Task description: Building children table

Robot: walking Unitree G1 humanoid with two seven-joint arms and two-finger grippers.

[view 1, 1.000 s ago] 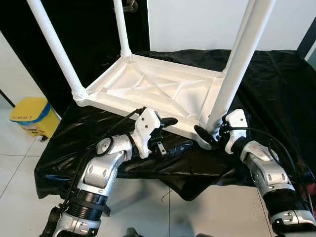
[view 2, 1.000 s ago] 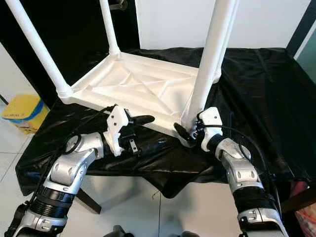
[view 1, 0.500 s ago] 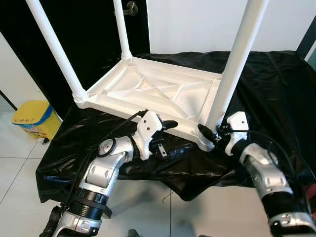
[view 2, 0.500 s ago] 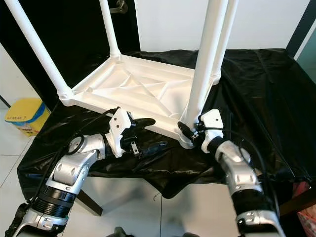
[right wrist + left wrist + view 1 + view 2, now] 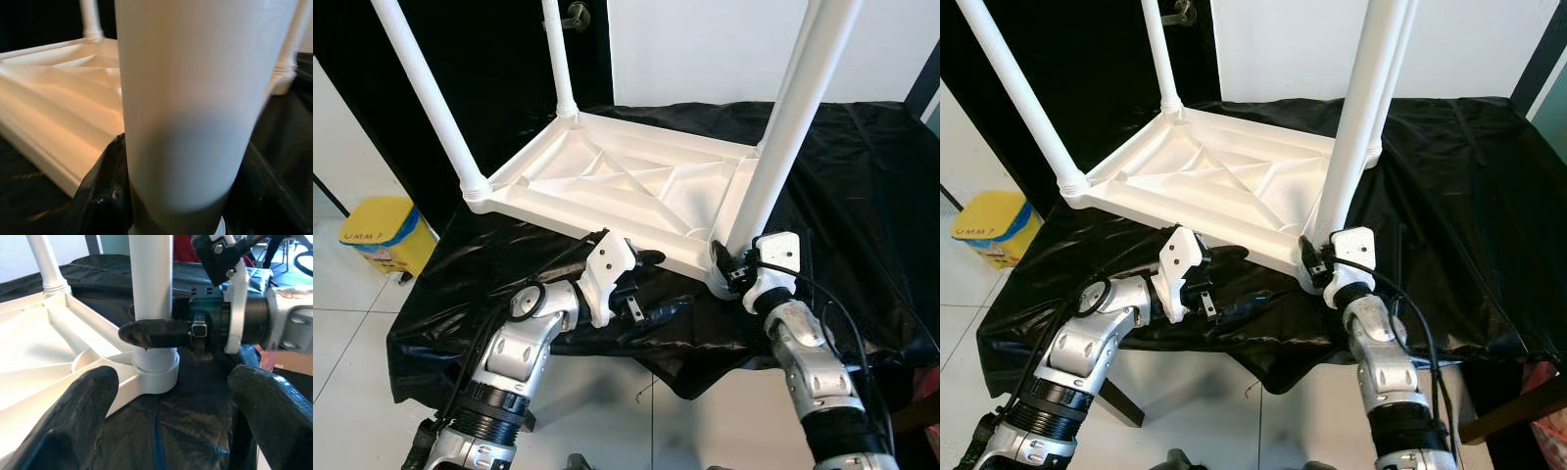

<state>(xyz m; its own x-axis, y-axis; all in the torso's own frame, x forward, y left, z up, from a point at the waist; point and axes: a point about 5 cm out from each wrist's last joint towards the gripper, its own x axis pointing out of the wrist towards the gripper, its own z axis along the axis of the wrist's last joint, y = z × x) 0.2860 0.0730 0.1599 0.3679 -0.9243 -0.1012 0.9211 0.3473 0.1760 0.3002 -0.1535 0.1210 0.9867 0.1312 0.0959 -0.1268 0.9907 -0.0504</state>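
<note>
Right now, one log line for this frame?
table upside down on cloth | right gripper shut on near leg base | left gripper open, beside

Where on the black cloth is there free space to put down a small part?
The black cloth lies bare to the right of the upturned white table, up to the far edge. The near strip is crowded: the right pincer grips the near right leg at its base, and the left pincer is open beside the table's near edge.
</note>
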